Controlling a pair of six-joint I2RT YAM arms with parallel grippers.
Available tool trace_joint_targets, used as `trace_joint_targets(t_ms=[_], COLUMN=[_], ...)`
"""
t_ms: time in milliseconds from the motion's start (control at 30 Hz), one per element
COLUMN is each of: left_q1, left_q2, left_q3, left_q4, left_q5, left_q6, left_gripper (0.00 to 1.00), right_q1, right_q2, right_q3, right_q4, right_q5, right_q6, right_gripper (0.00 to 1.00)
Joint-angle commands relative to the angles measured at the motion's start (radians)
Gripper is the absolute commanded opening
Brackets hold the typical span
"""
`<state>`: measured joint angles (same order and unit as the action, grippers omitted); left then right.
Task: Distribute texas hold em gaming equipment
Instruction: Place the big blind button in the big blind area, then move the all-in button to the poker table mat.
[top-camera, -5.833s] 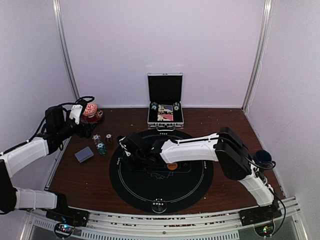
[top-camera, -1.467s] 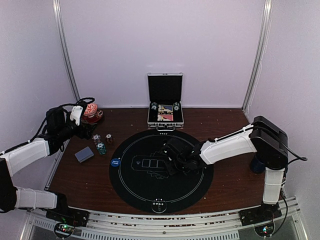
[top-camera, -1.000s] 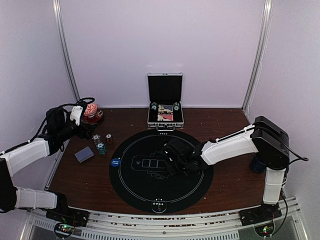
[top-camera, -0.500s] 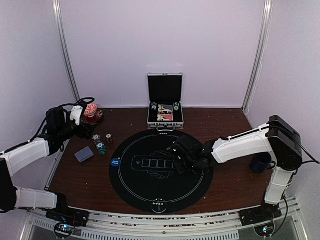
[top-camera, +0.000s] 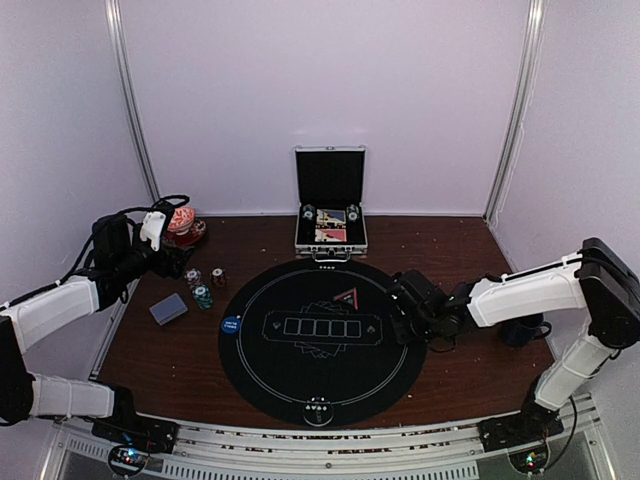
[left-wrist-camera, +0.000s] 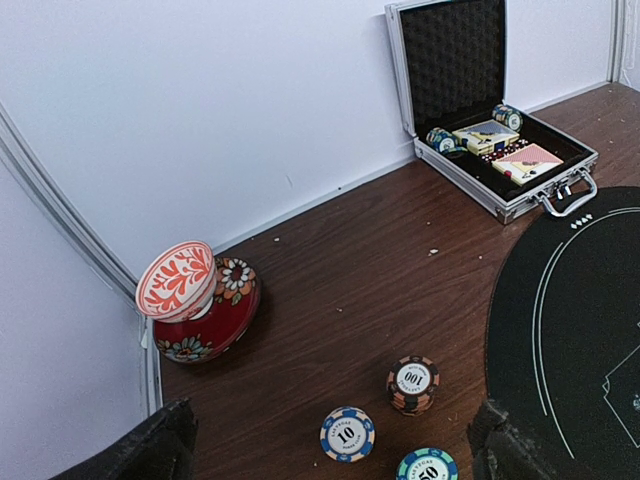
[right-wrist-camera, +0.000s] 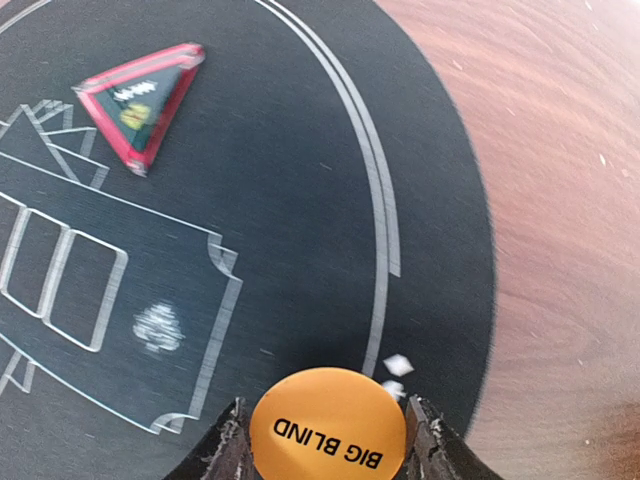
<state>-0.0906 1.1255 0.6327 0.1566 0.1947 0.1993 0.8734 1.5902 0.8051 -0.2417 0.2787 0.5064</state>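
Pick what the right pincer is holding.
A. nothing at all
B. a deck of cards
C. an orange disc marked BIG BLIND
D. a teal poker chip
C: the right wrist view shows the orange disc, lettered BIG BLIND, clamped in the right pincer.
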Motion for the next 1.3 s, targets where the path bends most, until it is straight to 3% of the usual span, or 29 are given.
trace_joint_targets(t_ms=[0,600,967,1267], left_q1=[0.006,0.006,0.006,0.006], left_q2=[0.005,0.008,0.007,0.010], left_q3=[0.011,0.012,0.012,0.012], left_q4=[0.032,0.033,0.032,0.032], left_q5=[0.007,0.001,0.000,-0.003], left_q6=[-0.005,-0.003,-0.003,-0.003], left_gripper=[0.98,0.98,0.98,0.98], right_q1=[-0.034,-0.080,-0.074,0.030], right_q2=[-0.044,-0.030,-0.058,0.055], right_q3=[-0.050,-0.108,0.000,0.245], right_q4=[0.000,0.079,-0.008,-0.065], right_q5=[0.028,-0.013,0.021,0.026], right_q6=[0.031,0.014,-0.012,-0.056], right_gripper=[0.39,0.41,0.79,0.84])
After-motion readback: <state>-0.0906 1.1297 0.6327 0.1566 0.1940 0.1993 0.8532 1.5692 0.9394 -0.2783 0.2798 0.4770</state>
